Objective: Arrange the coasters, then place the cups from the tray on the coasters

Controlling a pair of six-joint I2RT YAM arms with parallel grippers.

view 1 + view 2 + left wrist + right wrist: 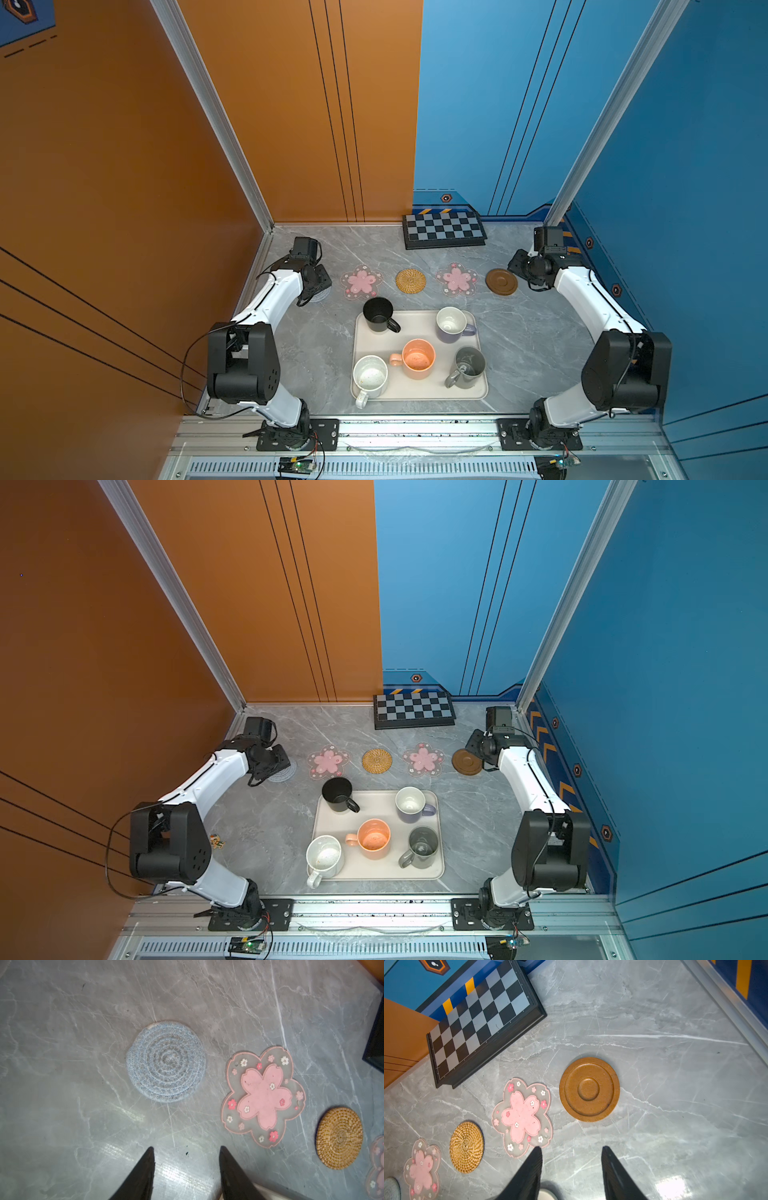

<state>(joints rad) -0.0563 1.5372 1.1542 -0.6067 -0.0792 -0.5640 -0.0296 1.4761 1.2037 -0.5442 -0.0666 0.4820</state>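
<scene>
Five coasters lie in a row behind the tray [419, 322]: a grey-blue knitted one [166, 1061], a pink flower [361, 281], a straw round [410, 281], a second pink flower [456, 278] and a brown wooden disc [501, 281]. On the tray stand the black [378, 313], lavender [452, 324], peach [417, 358], grey [469, 365] and speckled white [370, 376] cups. My left gripper [187, 1148] hovers open just off the knitted coaster, holding nothing. Beside the wooden disc [589, 1089], my right gripper [571, 1147] is open and empty too.
A black-and-grey checkered board [444, 230] lies against the back wall, behind the coaster row. Orange and blue walls close in the left, back and right. An aluminium rail with both arm bases runs along the front edge.
</scene>
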